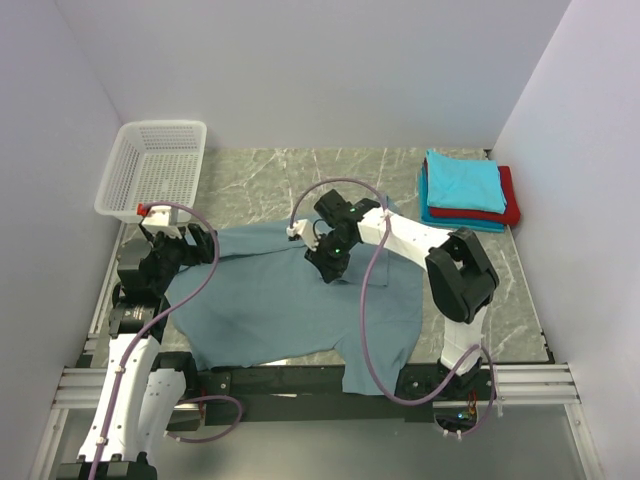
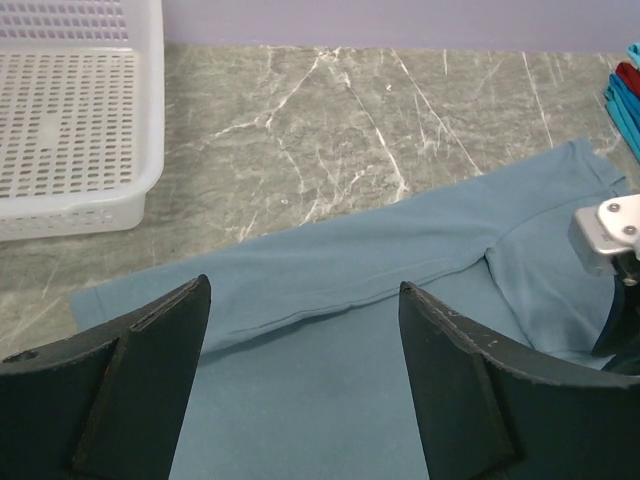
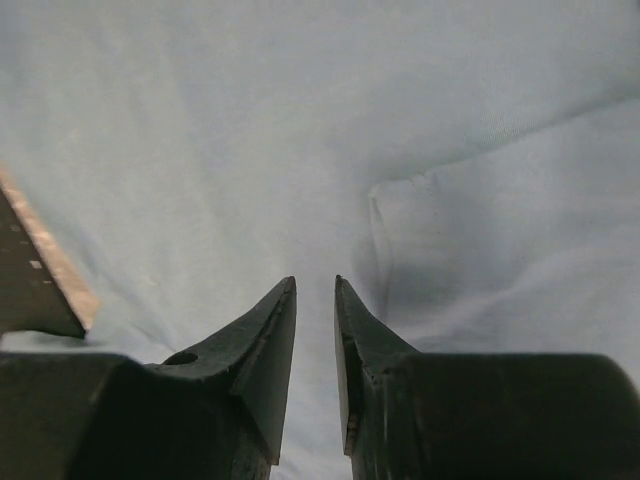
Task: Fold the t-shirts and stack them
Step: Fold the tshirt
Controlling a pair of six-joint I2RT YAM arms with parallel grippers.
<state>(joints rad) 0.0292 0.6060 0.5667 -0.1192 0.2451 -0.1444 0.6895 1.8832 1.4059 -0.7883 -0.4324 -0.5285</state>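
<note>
Broadly spread, the grey-blue tee (image 1: 270, 300) lies across the near half of the counter (image 1: 260, 180). It reaches from near the left edge toward the right edge, and one corner of it hangs past the near edge by the right arm's base. Its cloth is rumpled in places, with a long crease along its far side in the left wrist view.

The left hand (image 1: 178, 245) hovers over the tee's left end with its jaws wide apart and nothing between them. The right hand (image 1: 330, 262) points down at the middle of the tee. Its jaws stand a narrow slit apart just above the cloth, and no fabric is pinched between them.

At the far right corner sits the folded stack: a turquoise shirt (image 1: 462, 180) on top, a red shirt (image 1: 508, 195) under it, and a teal shirt (image 1: 470, 224) at the bottom. A white mesh basket (image 1: 115, 195) stands at the far left corner, apart from the tee.
</note>
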